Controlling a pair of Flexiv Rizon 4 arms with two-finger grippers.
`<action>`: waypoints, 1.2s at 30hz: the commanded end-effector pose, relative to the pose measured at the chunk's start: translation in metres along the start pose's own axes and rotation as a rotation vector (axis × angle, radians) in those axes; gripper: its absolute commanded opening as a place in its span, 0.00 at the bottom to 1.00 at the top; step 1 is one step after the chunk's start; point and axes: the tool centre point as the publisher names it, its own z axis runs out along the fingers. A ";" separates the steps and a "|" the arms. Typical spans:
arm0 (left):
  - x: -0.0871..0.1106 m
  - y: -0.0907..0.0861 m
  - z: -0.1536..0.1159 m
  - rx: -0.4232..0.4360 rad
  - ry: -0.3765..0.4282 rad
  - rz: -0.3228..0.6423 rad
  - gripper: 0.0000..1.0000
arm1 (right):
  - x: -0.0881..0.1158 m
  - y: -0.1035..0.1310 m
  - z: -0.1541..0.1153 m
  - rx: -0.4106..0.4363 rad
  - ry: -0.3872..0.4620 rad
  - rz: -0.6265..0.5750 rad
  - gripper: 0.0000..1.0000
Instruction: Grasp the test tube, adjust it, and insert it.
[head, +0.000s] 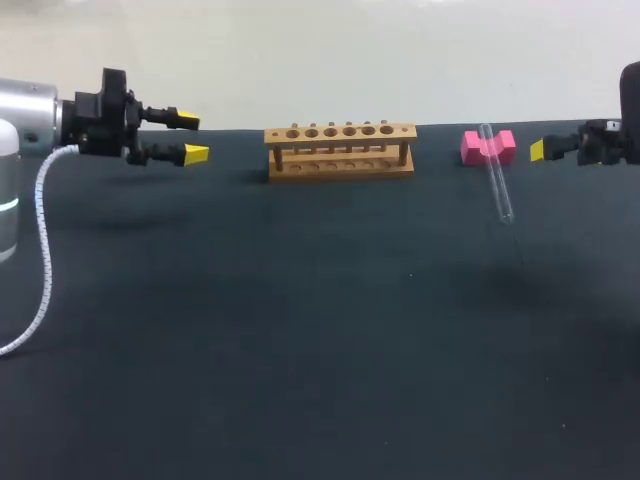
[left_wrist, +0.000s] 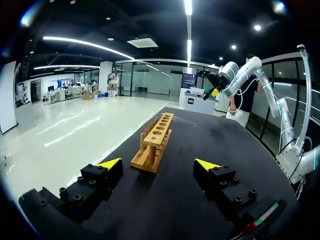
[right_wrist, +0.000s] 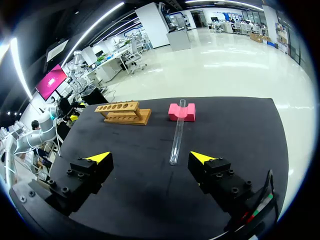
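Hovering at the worktop's right edge, the right hand (right_wrist: 150, 157) has its yellow-tipped fingers spread wide and nothing between them. So this looks like the very opening of the job, with the grasp not yet made. Straight ahead of it lies the test tube (right_wrist: 177, 132), a clear glass cylinder. Its far end is propped in the notch of a pink block (right_wrist: 174, 112) and its near end is down on the dark worktop (head: 300, 330), so it sits on a shallow slant pointing back towards the hand.

Next move, as I read it: the hand goes forward and down over the free stretch of glass, with the fingers either side of the tube rather than along it. The close wants to be gentle, since smooth, round glass may roll or skid off the block if nudged.

Beyond the block, well apart, stands the wooden rack (head: 340, 150) with its row of holes on top — the likely destination. Far across, the left hand (head: 190, 137) hangs above the worktop's left end, also wide open and empty, facing the rack.
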 end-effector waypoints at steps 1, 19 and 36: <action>0.001 -0.001 0.000 -0.003 -0.002 0.002 1.00 | -0.001 0.000 -0.001 0.001 0.007 0.000 1.00; 0.001 -0.001 0.000 -0.003 -0.002 0.002 1.00 | -0.010 -0.015 0.037 0.154 -0.040 -0.118 1.00; 0.001 -0.001 0.000 -0.003 -0.002 0.002 1.00 | -0.017 -0.019 0.064 0.221 -0.214 -0.166 1.00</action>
